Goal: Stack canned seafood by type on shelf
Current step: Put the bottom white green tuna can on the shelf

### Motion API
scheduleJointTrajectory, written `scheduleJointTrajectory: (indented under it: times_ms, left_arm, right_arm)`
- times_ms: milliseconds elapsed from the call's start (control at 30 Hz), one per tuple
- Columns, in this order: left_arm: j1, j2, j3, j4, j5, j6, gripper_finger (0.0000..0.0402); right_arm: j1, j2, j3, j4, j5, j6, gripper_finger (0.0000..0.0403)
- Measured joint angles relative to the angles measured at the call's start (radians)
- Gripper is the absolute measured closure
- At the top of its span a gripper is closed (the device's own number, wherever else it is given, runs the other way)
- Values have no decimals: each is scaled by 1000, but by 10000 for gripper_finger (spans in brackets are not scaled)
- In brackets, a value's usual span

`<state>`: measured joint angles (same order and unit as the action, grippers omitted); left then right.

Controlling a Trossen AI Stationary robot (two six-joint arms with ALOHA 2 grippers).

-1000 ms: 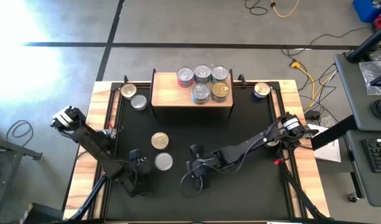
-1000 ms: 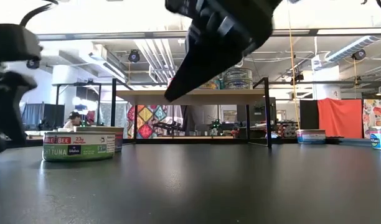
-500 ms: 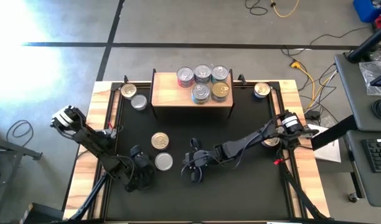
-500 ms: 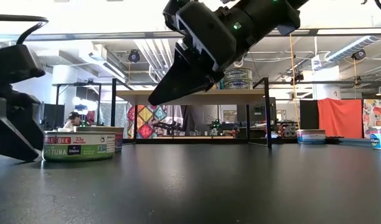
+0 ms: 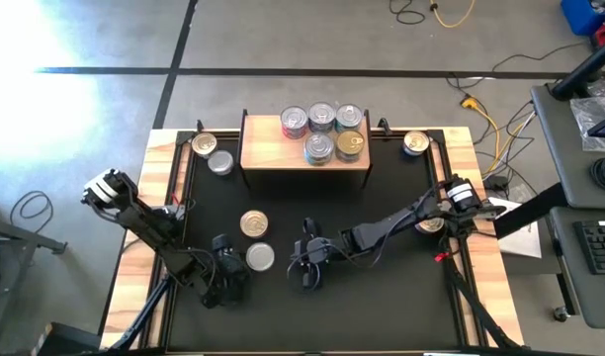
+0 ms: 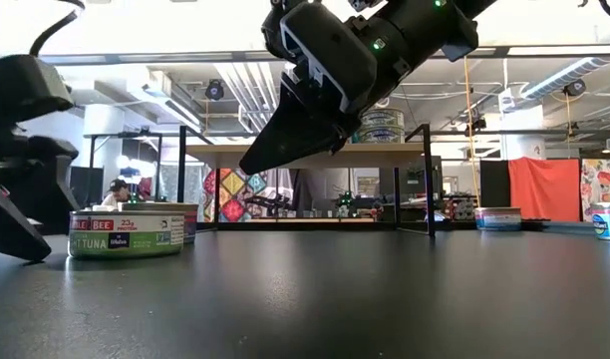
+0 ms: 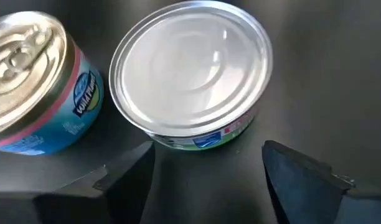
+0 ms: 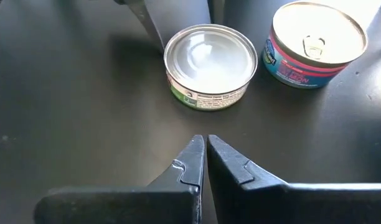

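Left gripper (image 5: 226, 282) sits low over the black table mat (image 5: 382, 307), fingers spread wide and holding nothing; in its wrist view the two dark fingers (image 7: 125, 174) flank open mat, with the short round silver-lidded tin with a green label (image 7: 192, 71) lying straight ahead, just beyond the tips and roughly centred on the gap. From above, that same tin (image 5: 260, 257) is just beside the left gripper on its right and slightly toward the shelf, not yet between the fingers. Tin is round, lying flat lid-up, so no long axis to line up with; any approach across its width should do. Gold-lidded tin with a blue and pink label (image 5: 253, 224) sits close behind it, nearly touching, so a forward push risks nudging it. Right gripper (image 5: 307, 272) hangs a little above the mat on the tin's other side, fingers pressed together, empty, pointing at the same tin (image 8: 210, 57). Left is the nearer and the one ready to grasp. Light-wood shelf on thin black legs (image 5: 268, 158) stands at the far edge, well apart, five tins already on it.
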<state>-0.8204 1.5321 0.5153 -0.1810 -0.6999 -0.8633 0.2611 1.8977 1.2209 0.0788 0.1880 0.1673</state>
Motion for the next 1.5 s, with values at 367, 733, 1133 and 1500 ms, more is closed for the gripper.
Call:
scheduleJointTrajectory:
  times_ms: [367, 733, 1133, 1500]
  left_arm:
    - [14, -4, -123, 163, 20, -115, 22]
    - [16, 14, -326, 677, -43, 138, 9]
    - [35, 230, -348, 1005, -103, 243, 8]
    - [42, 390, -357, 1306, -144, 330, 7]
  right_arm:
    - [-2, 18, 0, 5, -5, 35, 390]
    - [-10, 145, 0, 57, 7, 97, 390]
    - [-62, 285, 118, 215, -39, 89, 390]
    - [-83, 355, 278, 70, -47, 36, 390]
